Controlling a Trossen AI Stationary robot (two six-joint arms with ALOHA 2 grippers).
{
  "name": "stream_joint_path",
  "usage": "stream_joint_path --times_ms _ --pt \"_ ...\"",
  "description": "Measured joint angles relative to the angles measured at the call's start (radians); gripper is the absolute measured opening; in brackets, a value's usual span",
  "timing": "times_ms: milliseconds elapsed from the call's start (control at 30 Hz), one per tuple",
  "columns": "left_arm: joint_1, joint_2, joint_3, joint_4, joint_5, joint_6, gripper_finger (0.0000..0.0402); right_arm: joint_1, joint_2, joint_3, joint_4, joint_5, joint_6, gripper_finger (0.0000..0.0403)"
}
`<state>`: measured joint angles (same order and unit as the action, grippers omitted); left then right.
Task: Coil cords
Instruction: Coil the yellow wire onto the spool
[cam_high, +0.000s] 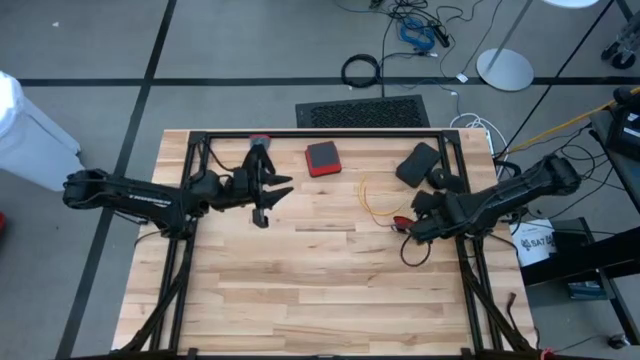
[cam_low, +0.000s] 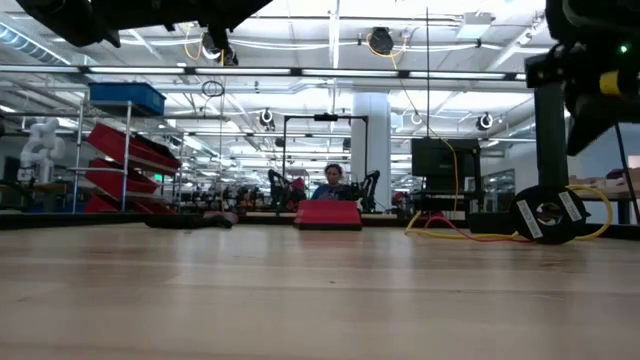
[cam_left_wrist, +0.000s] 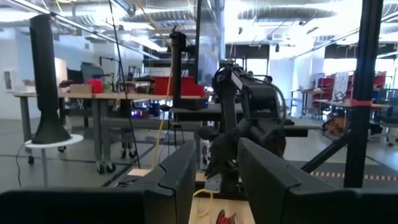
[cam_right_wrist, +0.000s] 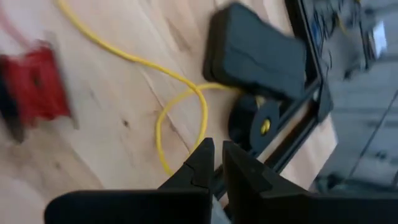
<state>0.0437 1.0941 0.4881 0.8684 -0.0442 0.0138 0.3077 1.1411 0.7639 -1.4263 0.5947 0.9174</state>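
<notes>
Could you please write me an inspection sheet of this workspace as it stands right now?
Surface: wooden table, bare over its near half.
Job's things: yellow cord lies loosely looped, uncoiled, on the right side; small spool of red cord beside it.
Clutter: red box at the far edge; black case and a black tape roll at far right.
Grippers: left gripper open, holding nothing, above the table's left side; right gripper almost shut, empty, low by the yellow cord.
Cables: a black cable loops under the right arm.
Surroundings: floor mat beyond the table; lab benches behind.
</notes>
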Motion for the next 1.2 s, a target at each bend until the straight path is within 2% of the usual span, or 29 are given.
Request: stream_joint_path --times_ms 200,467,833,1200 --pt "0.0 0.0 0.0 -0.029 0.001 -0.007 0.0127 -0.001 -0.061 -0.029 0.067 0.003 0.163 0.0022" --pt "0.0 0.0 0.0 -0.026 0.001 -0.007 0.0127 -0.014 -0.072 -0.029 0.129 0.036 0.262 0.0022" --pt "0.0 0.0 0.0 -0.026 0.002 -0.007 0.0127 -0.019 -0.057 -0.029 0.443 0.031 -0.014 0.0022" --pt "0.0 0.0 0.0 -0.026 0.002 -0.007 0.0127 -0.02 0.025 -0.167 0.632 0.017 -0.038 0.0022"
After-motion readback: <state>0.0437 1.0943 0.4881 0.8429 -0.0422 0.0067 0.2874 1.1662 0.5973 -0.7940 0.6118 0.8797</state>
